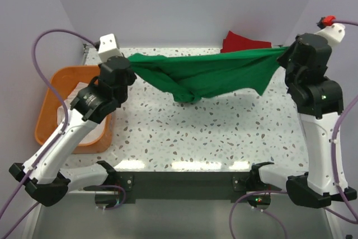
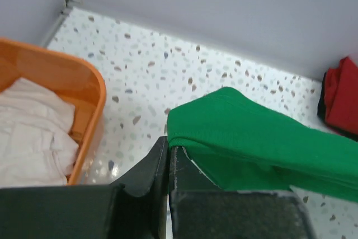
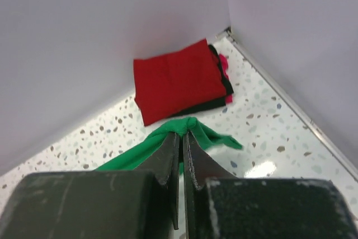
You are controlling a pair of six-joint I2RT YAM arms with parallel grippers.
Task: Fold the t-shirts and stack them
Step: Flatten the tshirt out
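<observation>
Plastic, glossy and orange, forms the rounded basket (image 1: 53, 85) at nine o'clock on the speckled bench (image 1: 224, 138). A crumpled off-white t-shirt (image 2: 33, 132) lies inside, partly cut off. The left pincer (image 2: 169, 152) is clamped on one end of the soft green t-shirt (image 1: 212, 74), which hangs bunched above mid-bench. The right pincer (image 3: 182, 138) pinches the other end. At one o'clock a folded red t-shirt (image 3: 176, 79) hides most of a black t-shirt (image 3: 222, 85).

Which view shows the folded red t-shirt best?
Right wrist: the red t-shirt lies folded flat on a black t-shirt, whole top visible. Top external shows only a bit behind the green t-shirt; left wrist catches just its edge.
</observation>
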